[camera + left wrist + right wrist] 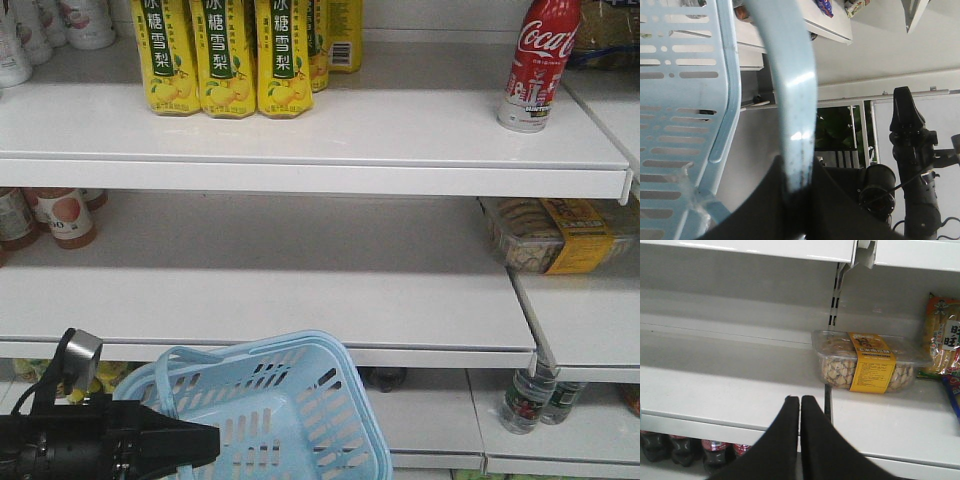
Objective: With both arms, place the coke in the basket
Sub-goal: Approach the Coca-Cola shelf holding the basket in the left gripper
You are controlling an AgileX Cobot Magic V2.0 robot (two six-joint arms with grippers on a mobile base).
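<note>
Coke stands upright at the right end of the upper shelf, long axis vertical. It is well apart from the yellow pear-drink cartons at the left of the same shelf, with bare shelf round it. Basket hangs low at front left, tilted, mouth away from the shelves. Left gripper is clamped on one loop handle; in the left wrist view the blue strap runs straight down between the black fingers. So that arm is taken, and it is also the far one: the can lies up and well to the right of it. Right gripper has its fingers pressed together with nothing between them. It faces the middle shelf, and a clear snack box with a yellow band sits ahead and a little to the right. The can is not in the right wrist view at all. In the front view that same box sits one shelf below the coke, almost directly under it, so I judge the can to be above the right gripper and a little to its right. The reach looks to me like the right arm's: lift a shelf level, spread the fingers, come at the can from the front across its width. The risk I note is tipping so tall and slim a can with a finger.
</note>
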